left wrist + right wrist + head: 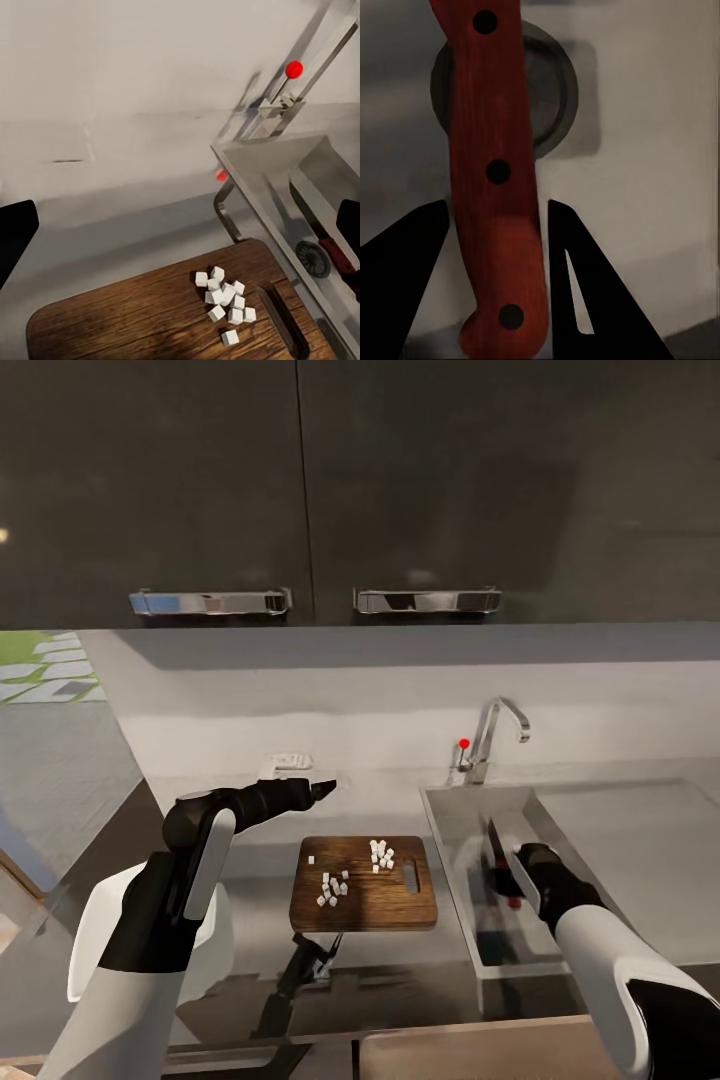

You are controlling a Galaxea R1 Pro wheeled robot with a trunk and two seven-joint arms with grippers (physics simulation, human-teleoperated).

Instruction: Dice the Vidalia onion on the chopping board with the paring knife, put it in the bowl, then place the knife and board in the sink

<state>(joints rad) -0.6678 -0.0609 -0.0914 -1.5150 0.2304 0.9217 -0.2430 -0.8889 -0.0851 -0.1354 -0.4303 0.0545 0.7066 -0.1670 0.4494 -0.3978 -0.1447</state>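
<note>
The paring knife (pixel 495 180) lies in the sink (pixel 470 920), handle over the drain (pixel 551 90). The right gripper (pixel 495 247) straddles that handle with jaws slightly parted; whether they touch it I cannot tell. Best to spread wide and lift straight up without dragging the blade. Left of the sink, the chopping board (pixel 365 905) carries diced onion (pixel 335 888); the left gripper (pixel 322 790) hovers beyond it, its opening unclear.

Grey countertop (pixel 240 870) — chopping board (pixel 364 905), bowl (pixel 212 945)

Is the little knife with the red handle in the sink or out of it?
In. The red-handled paring knife is down inside the grey steel sink, its handle over the round drain, between the right gripper fingers.
</note>
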